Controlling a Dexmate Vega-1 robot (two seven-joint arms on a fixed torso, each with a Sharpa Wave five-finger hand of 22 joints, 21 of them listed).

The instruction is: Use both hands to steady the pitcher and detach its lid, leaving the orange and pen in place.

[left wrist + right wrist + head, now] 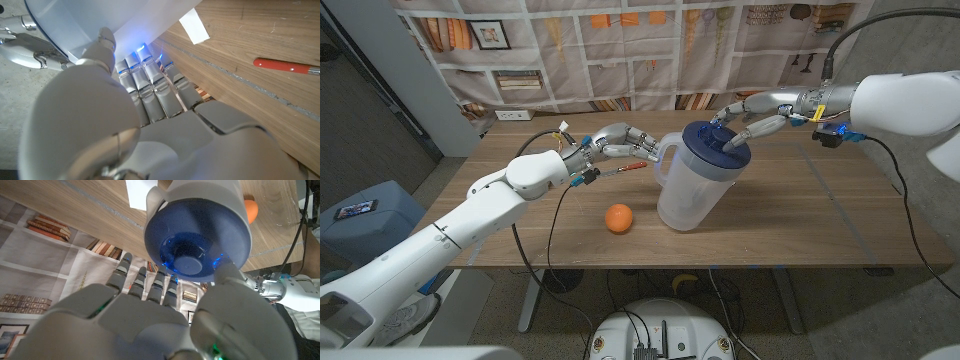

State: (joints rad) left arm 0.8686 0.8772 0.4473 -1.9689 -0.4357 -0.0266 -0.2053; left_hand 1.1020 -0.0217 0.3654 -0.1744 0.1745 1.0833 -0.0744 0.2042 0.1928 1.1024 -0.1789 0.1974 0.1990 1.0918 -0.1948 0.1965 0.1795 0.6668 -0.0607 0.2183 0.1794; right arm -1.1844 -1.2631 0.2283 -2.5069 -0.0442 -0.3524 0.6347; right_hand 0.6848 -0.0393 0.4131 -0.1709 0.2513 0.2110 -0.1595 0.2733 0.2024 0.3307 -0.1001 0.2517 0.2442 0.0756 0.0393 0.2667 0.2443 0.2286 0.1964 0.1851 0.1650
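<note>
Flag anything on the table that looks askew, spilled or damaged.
The clear plastic pitcher with the blue lid leans rather than standing upright, tipped between the left hand at its handle and the right hand on the lid. No spill or damage shows. The orange and the red pen lie undisturbed.

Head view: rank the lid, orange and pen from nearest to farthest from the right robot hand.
1. Lid: blue, on top of the pitcher, directly under the fingers of the right robot hand.
2. Pen: red, on the table past the pitcher's handle, by the left robot hand.
3. Orange: toward the table's front edge, left of the pitcher.
</note>
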